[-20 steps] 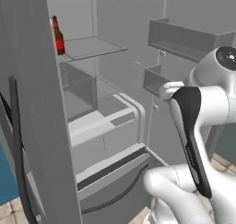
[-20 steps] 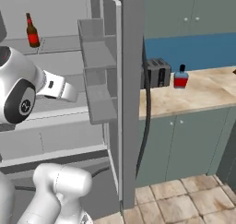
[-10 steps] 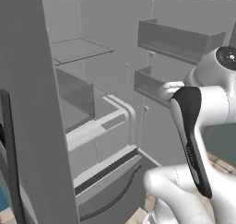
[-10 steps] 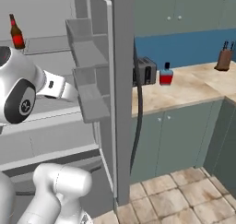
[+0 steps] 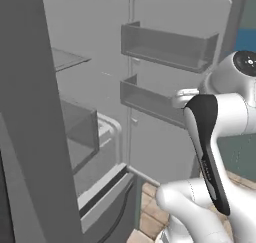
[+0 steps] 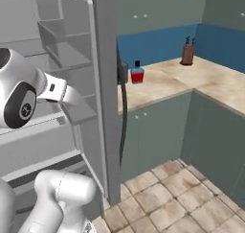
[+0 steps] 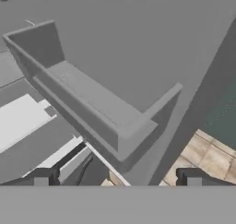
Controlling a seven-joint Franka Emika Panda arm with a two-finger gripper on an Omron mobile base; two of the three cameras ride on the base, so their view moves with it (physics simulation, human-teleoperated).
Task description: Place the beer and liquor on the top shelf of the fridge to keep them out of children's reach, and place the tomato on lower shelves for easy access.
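on the counter: the liquor (image 6: 137,74), a squat bottle blue above and red below with a black cap, stands on the beige worktop (image 6: 177,81) just right of the open fridge door, against the blue backsplash.
beside the bottle: a dark appliance (image 6: 122,72) sits close to its left, partly hidden by the door edge; a knife block (image 6: 187,53) stands well apart, farther right near the corner.
fridge: the fridge (image 5: 30,137) is open, its grey left door large in the left base view; the pale interior shows a thin upper panel (image 5: 67,59) at left and clear bins (image 5: 82,132) beneath it.
fridge door: the right door (image 5: 175,102) is swung wide, carrying two grey door bins, upper (image 5: 167,47) and lower (image 5: 150,99); a long dark handle (image 6: 123,126) runs down its outer edge in the right base view.
gripper: the gripper (image 7: 117,178) has its two dark tips spread wide with nothing between them; it looks onto a door bin (image 7: 92,108), with tiled floor (image 7: 212,158) showing at lower right.
arm: the white arm (image 5: 210,137) rises folded before the open door, its hand level with the lower door bin.
surroundings: grey-green cupboards (image 6: 158,131) under the counter, beige floor tiles (image 6: 182,198) below.
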